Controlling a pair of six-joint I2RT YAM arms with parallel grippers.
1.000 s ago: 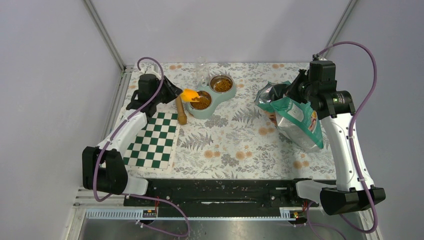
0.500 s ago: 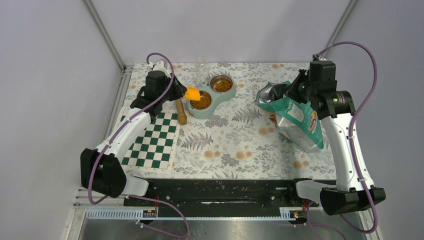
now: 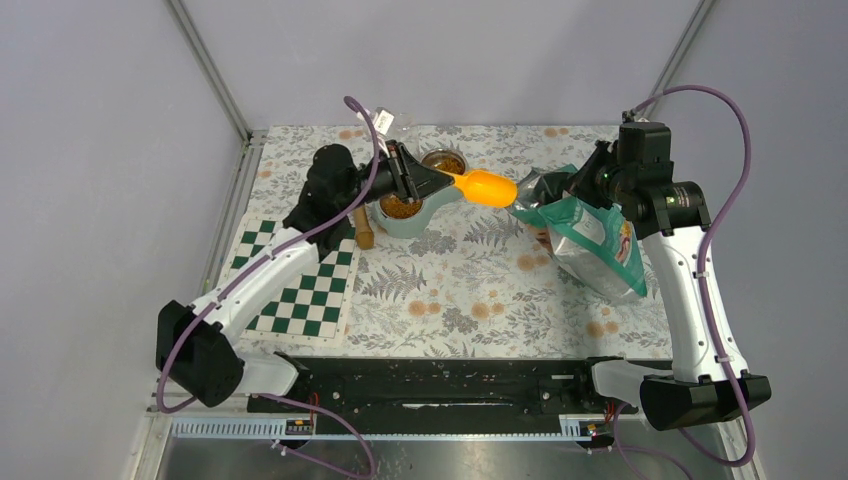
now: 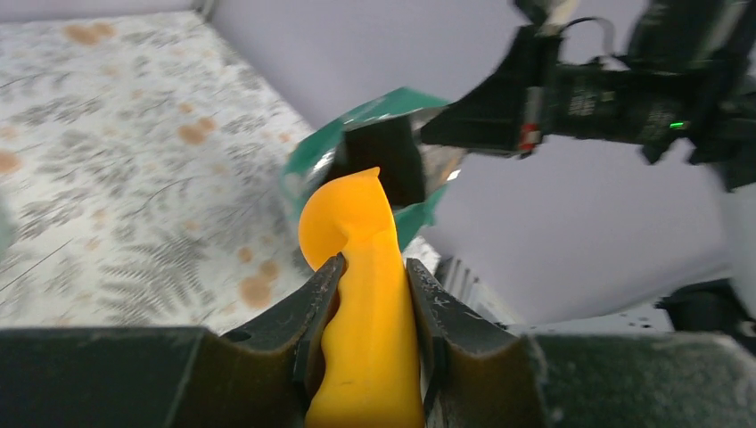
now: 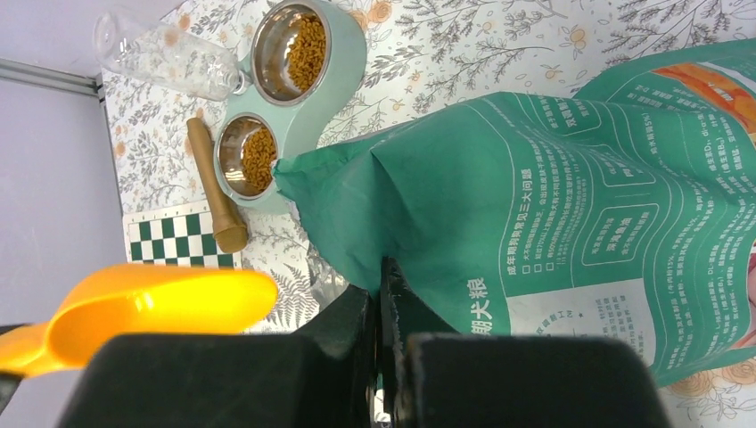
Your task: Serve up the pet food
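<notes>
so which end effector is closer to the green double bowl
Left. The left end effector, gripping the orange scoop, reaches high above the table toward the food bag; the right end effector is off to its right, pinching the food bag.

Two bowls, each holding kibble, in one feeder; one orange scoop, one green bag, one wooden stick, one checkered mat, one clear bottle

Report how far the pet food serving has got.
Done: brown kibble pellets lie in both halves of the pale green double feeder. In hand: the left gripper holds the orange plastic scoop, seemingly empty, at the mouth of the teal food bag, pinched by the right gripper. Left: possibly another scoopful.
</notes>
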